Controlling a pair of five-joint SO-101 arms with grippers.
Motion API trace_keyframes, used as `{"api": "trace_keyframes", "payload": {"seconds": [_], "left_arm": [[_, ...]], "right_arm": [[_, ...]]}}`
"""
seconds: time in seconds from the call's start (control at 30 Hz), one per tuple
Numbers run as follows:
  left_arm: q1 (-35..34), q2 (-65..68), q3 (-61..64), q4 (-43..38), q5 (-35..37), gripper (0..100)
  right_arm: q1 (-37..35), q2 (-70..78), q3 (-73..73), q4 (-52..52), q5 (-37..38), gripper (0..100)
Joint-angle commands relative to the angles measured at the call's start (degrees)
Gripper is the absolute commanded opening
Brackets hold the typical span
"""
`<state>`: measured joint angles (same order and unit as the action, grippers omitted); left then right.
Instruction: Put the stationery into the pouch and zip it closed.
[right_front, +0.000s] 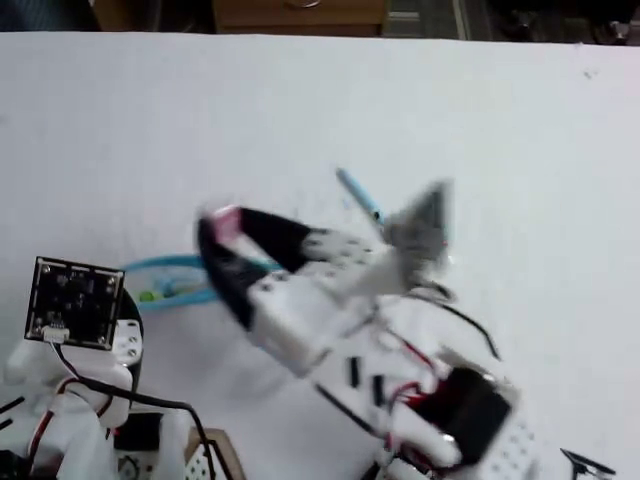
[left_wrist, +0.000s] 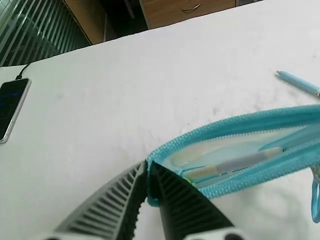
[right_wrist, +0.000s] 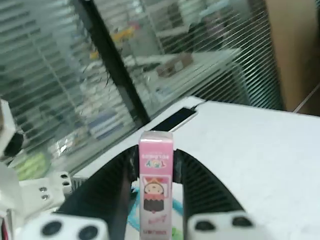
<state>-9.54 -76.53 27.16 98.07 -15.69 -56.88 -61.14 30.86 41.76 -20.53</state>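
L gripper (left_wrist: 148, 172) clamped tight on end of pouch (left_wrist: 235, 127), prob. holding it up to keep mouth open for loading. Pouch held upright, front-left, zip undone; 1 pale pen (left_wrist: 235, 164) inside, maybe more, can't tell. Mid: R gripper (right_wrist: 156, 155) pinching pink eraser (right_wrist: 155, 200) upright, lifted off table near pouch, likely for dropping in. Right: blue pen (right_front: 358, 195) loose on table, apart from pouch, not yet packed. Count: 1 pouch, 1 eraser, 2 pens, 2 grippers, both grasping.
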Motion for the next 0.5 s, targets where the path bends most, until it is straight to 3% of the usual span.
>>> {"api": "trace_keyframes", "payload": {"seconds": [0.0,0.17,0.3,0.47], "left_arm": [[-0.31,0.57,2.11,0.44,0.26,2],[-0.31,0.57,2.11,0.44,0.26,2],[-0.31,0.57,2.11,0.44,0.26,2],[-0.31,0.57,2.11,0.09,0.26,2]], "right_arm": [[-2.15,3.30,0.62,-2.95,-0.18,1.7],[-2.86,4.26,7.82,-7.43,0.62,1.7],[-2.59,4.18,13.89,-13.32,6.77,1.7],[2.86,4.79,15.12,-20.88,7.91,1.7]]}}
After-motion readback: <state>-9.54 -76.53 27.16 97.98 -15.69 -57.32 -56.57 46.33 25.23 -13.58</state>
